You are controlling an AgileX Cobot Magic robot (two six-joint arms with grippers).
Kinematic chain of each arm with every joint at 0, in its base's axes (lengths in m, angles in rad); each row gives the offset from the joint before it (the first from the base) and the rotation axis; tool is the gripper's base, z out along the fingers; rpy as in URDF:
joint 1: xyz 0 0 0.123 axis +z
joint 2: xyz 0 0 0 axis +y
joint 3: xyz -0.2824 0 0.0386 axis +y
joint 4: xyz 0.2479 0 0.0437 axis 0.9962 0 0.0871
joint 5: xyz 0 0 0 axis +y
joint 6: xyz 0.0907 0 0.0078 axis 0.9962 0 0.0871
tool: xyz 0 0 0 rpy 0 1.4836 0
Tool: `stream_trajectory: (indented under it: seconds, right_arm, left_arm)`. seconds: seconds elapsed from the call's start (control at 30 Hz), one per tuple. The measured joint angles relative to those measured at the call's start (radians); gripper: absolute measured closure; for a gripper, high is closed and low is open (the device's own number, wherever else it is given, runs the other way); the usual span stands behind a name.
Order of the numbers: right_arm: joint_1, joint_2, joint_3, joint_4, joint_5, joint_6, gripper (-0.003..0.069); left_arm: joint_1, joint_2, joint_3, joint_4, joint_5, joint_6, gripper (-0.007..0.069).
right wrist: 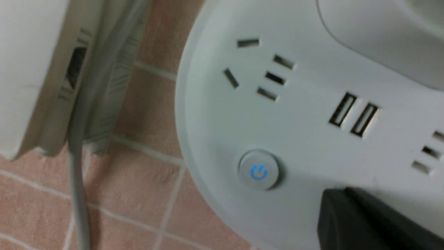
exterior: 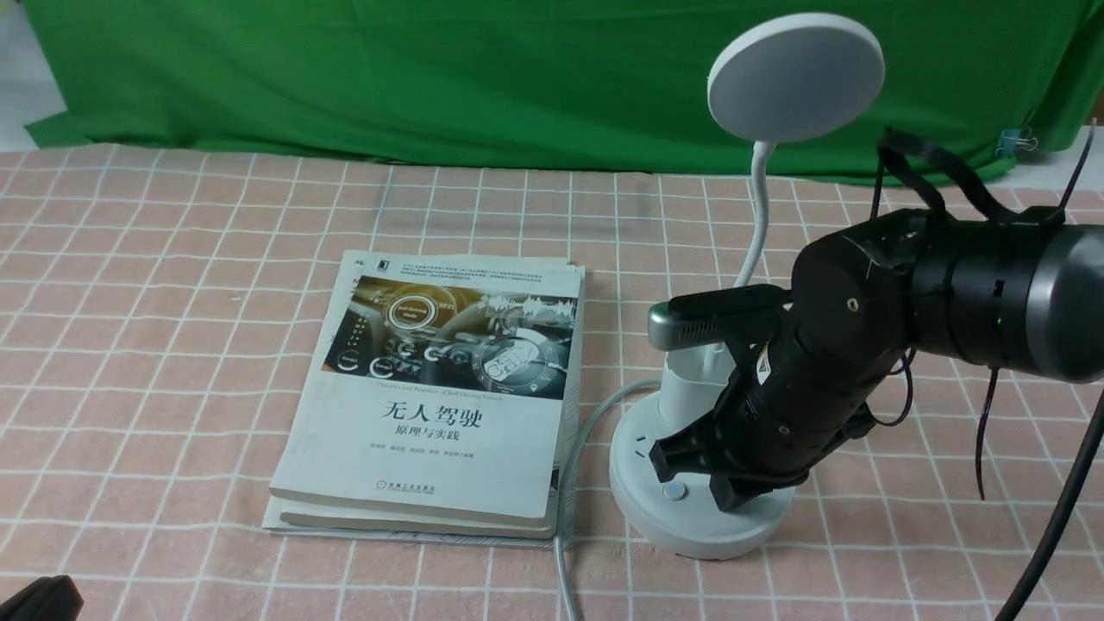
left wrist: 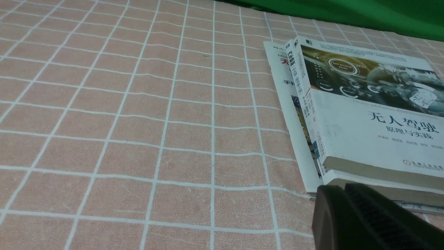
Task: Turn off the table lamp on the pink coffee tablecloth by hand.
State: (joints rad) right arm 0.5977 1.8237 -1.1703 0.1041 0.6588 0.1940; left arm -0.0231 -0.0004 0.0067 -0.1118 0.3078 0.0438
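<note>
**A:** Position of the table lamp (exterior: 690,392)?

**B:** On the pink tablecloth (exterior: 172,345), just beside the stack of books (exterior: 440,397), at its 3 o'clock. The disc head rises toward 12 o'clock, against the green backdrop (exterior: 431,78).

**A:** What crowds it?

**B:** The right gripper (exterior: 700,479) reaches in from 3 o'clock, tip low over the round base, and its arm hides much of that base. One black finger (right wrist: 364,222) sits near the power button (right wrist: 258,172) but apart from it. The button's symbol glows blue. The jaws are almost closed. A grey cord (exterior: 573,448) runs between base and books.

**A:** The cup-shaped holder?

**B:** Mostly hidden, so I cannot see its contents.

**A:** The left gripper (exterior: 39,599)?

**B:** A black corner at 7 o'clock, well apart from the lamp. It is shut on nothing.
</note>
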Motion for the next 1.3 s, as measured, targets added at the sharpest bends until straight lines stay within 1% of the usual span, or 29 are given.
stream_trajectory:
  seconds: [0.2, 0.37, 0.47, 0.73, 0.83, 1.0, 1.13, 1.2, 1.23, 1.3]
  right_arm:
    - [0.0, -0.029, 0.008, 0.001, 0.001, -0.002, 0.061]
    - [0.0, -0.115, 0.009, 0.001, 0.017, -0.002, 0.061]
    - [0.0, -0.211, 0.041, 0.0, 0.034, -0.002, 0.061]
    - [0.0, -0.474, 0.259, -0.017, 0.043, -0.011, 0.061]
    - [0.0, -0.604, 0.332, -0.018, 0.079, -0.014, 0.0603]
    - [0.0, -0.71, 0.347, -0.02, 0.092, -0.018, 0.0594]
    - [0.0, -0.766, 0.347, -0.02, 0.059, -0.018, 0.059]
    - [0.0, -0.793, 0.347, -0.034, 0.037, -0.025, 0.0586]
    - [0.0, -0.824, 0.35, -0.064, 0.028, -0.03, 0.0585]
    - [0.0, -0.869, 0.357, -0.084, 0.021, -0.038, 0.0597]
  left_arm:
    - [0.0, 0.0, 0.0, 0.0, 0.0, 0.0, 0.0618]
    - [0.0, 0.0, 0.0, 0.0, 0.0, 0.0, 0.0618]
    - [0.0, 0.0, 0.0, 0.0, 0.0, 0.0, 0.0618]
    - [0.0, 0.0, 0.0, 0.0, 0.0, 0.0, 0.0618]
    - [0.0, 0.0, 0.0, 0.0, 0.0, 0.0, 0.0618]
    - [0.0, 0.0, 0.0, 0.0, 0.0, 0.0, 0.0618]
    - [0.0, 0.0, 0.0, 0.0, 0.0, 0.0, 0.0618]
    - [0.0, 0.0, 0.0, 0.0, 0.0, 0.0, 0.0618]
    - [0.0, 0.0, 0.0, 0.0, 0.0, 0.0, 0.0618]
    - [0.0, 0.0, 0.0, 0.0, 0.0, 0.0, 0.0618]
